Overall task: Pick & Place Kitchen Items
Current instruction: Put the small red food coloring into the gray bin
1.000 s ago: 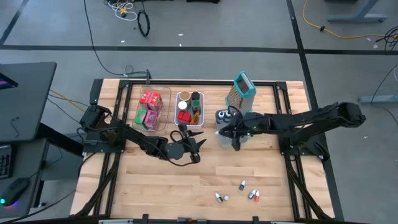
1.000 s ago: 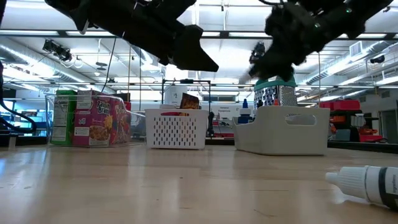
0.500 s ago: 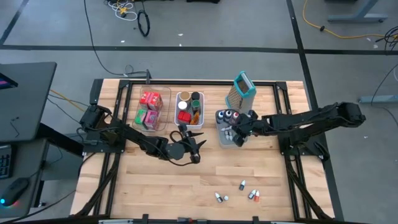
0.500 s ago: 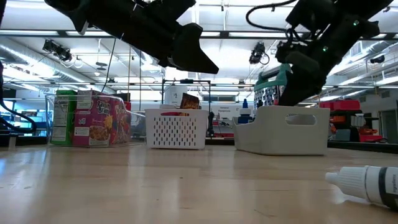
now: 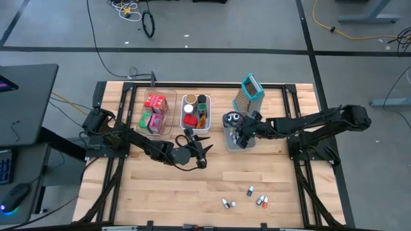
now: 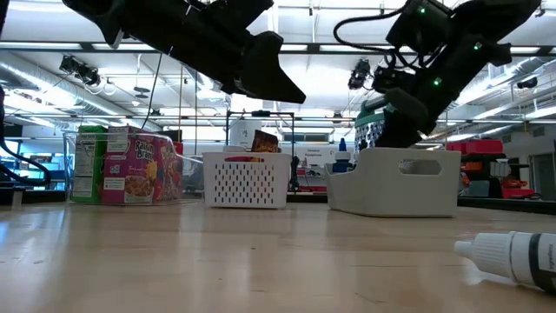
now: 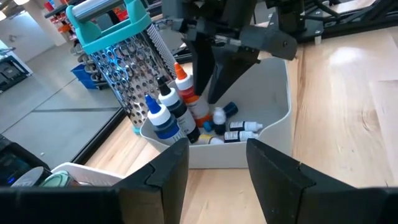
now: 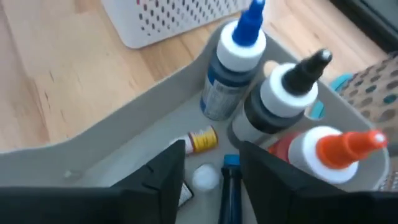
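Observation:
My right gripper [image 8: 211, 177] stands open, pointing down into the grey bin [image 5: 236, 145]. Small bottles lie on the bin's floor: a white-capped one [image 8: 205, 177] and a blue-capped one [image 8: 231, 186] show under the gap between the fingers. Taller blue-capped [image 8: 233, 59], black-capped [image 8: 280, 99] and orange-capped [image 8: 336, 152] bottles stand upright at the bin's far end. In the low view the bin's wall hides the fingertips. My left gripper [image 7: 217, 165] hovers open over the table's middle, with nothing between its fingers. Several small bottles [image 5: 250, 191] lie near the front edge.
A metal grater with a teal top [image 5: 250, 93] stands behind the grey bin. A white perforated basket [image 5: 196, 112] with jars and a clear bin [image 5: 154, 112] with red, green and pink packets sit at the far left. One bottle [image 6: 512, 256] lies near the low camera.
My right gripper has sunk toward the grey bin and tipped its fingers steeply downward into it. My left arm has kept still.

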Available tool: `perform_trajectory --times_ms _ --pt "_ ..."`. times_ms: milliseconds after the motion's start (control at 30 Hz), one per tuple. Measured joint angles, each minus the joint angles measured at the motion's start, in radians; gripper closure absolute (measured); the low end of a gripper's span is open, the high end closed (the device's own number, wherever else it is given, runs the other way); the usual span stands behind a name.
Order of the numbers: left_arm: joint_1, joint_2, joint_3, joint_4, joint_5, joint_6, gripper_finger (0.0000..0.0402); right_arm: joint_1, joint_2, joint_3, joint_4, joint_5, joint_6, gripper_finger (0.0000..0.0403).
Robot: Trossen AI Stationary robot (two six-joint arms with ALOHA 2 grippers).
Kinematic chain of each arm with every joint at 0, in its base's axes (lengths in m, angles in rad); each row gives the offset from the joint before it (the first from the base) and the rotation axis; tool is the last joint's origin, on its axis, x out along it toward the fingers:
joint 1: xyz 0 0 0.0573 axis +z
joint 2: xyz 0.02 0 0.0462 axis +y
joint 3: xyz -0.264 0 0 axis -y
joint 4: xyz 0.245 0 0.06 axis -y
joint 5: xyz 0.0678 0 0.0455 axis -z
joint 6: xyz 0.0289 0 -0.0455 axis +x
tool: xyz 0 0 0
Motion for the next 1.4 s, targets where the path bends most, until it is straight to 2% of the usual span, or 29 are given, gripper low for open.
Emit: perform_trajectory --times_ms 133,233,400,600,867,933,1067,1233,1333,1400 --pt "0.0 0.0 0.0 -0.007 0.011 -0.032 0.023 0.008 -0.007 0.0 0.055 -0.023 -0.056 0.0219" --pt "0.0 0.0 0.0 -0.007 0.059 -0.054 0.023 0.019 -0.007 0.0 0.122 -0.09 -0.089 0.0214" --pt "0.0 0.0 0.0 -0.025 0.177 -0.07 0.023 0.052 -0.013 0.0 0.257 -0.308 -0.152 0.0213" --pt "0.0 0.0 0.0 -0.081 0.264 -0.103 0.023 0.112 -0.02 0.0 0.401 -0.572 -0.245 0.0213" --pt "0.0 0.0 0.0 -0.119 0.308 -0.126 0.023 0.235 -0.014 0.0 0.417 -0.768 -0.353 0.0213" --pt "0.0 0.0 0.0 -0.118 0.308 -0.126 0.023 0.292 -0.011 0.0 0.408 -0.786 -0.354 0.0213" --pt "0.0 0.0 0.0 -0.115 0.306 -0.119 0.023 0.421 0.031 0.0 0.44 -0.752 -0.365 0.0213" --pt "0.0 0.0 0.0 -0.109 0.303 -0.12 0.023 0.547 0.168 0.0 0.646 -0.717 -0.381 0.0213" --pt "0.0 0.0 0.0 -0.11 0.303 -0.119 0.023 0.587 0.27 0.001 0.758 -0.647 -0.362 0.0213" --pt "0.0 0.0 0.0 -0.11 0.303 -0.119 0.023 0.6 0.343 0.001 0.809 -0.649 -0.344 0.0213"
